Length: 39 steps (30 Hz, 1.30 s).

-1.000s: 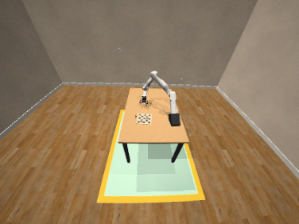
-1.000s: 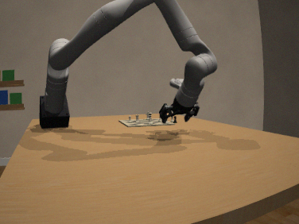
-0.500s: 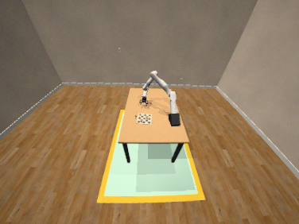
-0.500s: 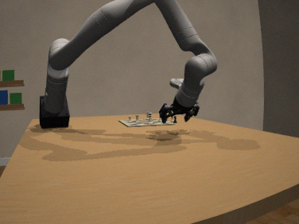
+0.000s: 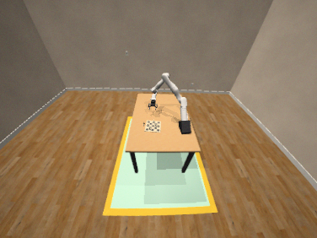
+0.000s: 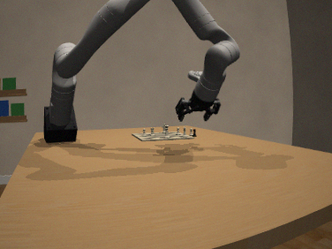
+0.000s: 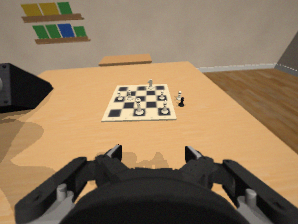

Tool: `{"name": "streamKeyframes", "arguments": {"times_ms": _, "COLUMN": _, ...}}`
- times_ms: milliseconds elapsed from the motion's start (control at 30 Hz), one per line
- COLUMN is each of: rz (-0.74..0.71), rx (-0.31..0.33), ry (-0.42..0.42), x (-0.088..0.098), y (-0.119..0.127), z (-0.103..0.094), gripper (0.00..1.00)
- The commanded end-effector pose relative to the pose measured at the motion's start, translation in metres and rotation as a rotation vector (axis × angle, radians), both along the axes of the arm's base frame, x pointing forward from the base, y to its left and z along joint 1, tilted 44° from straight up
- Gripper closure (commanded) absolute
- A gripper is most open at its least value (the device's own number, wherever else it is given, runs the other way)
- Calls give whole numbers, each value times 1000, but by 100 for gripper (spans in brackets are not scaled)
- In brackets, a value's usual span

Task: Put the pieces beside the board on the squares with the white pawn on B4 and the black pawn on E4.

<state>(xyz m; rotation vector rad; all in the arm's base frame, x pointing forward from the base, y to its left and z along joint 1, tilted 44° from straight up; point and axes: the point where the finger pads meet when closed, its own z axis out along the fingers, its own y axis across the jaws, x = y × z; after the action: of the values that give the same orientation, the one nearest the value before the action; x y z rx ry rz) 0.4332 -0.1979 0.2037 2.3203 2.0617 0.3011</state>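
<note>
pincer [image 7: 152,152]: fingers spread wide, holding nothing, hanging above the table [image 7: 75,130] | board [image 7: 141,102]: well beyond it, on the table | white pawn [image 7: 178,94] and black pawn [image 7: 182,102]: just right of the board, side by side, far from the fingertips

One board [image 7: 121,114], two pawns beside it: white pawn [image 7: 178,94], black pawn [image 7: 182,102].

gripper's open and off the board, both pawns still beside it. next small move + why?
Probably carry the open, empty gripper toward the two pawns and stop above one, say the white pawn. It and the black pawn stand close together on the table beside the board, so come straight down to avoid tipping the other.
</note>
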Motion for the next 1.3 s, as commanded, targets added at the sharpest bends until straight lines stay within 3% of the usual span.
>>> {"name": "streamKeyframes", "arguments": {"times_ms": 0, "rz": 26, "rx": 0, "ry": -21, "x": 7, "y": 19, "z": 17, "gripper": 0}}
{"name": "streamKeyframes", "arguments": {"times_ms": 233, "rz": 26, "rx": 0, "ry": -21, "x": 7, "y": 28, "z": 26, "gripper": 0}}
{"name": "streamKeyframes", "arguments": {"times_ms": 600, "rz": 76, "rx": -30, "ry": 14, "x": 10, "y": 31, "z": 17, "gripper": 0}}
{"name": "streamKeyframes", "arguments": {"times_ms": 733, "rz": 229, "rx": -111, "ry": 95, "x": 22, "y": 46, "z": -2, "gripper": 0}}
{"name": "streamKeyframes", "arguments": {"times_ms": 867, "rz": 482, "rx": -247, "ry": 219, "x": 43, "y": 71, "z": -30, "gripper": 0}}
{"name": "streamKeyframes", "arguments": {"times_ms": 900, "rz": 482, "rx": -247, "ry": 219, "x": 43, "y": 71, "z": -30, "gripper": 0}}
{"name": "streamKeyframes", "arguments": {"times_ms": 933, "rz": 556, "rx": -288, "ry": 253, "x": 50, "y": 78, "z": -38, "gripper": 0}}
{"name": "streamKeyframes", "arguments": {"times_ms": 1000, "rz": 556, "rx": -288, "ry": 253, "x": 50, "y": 78, "z": -38, "gripper": 0}}
{"name": "streamKeyframes", "arguments": {"times_ms": 1100, "rz": 789, "rx": -419, "ry": 356, "x": 72, "y": 106, "z": -61, "gripper": 0}}
{"name": "streamKeyframes", "arguments": {"times_ms": 1200, "rz": 867, "rx": -464, "ry": 388, "x": 80, "y": 116, "z": -68, "gripper": 0}}
{"name": "streamKeyframes", "arguments": {"times_ms": 1267, "rz": 1016, "rx": -552, "ry": 449, "x": 95, "y": 137, "z": -82, "gripper": 0}}
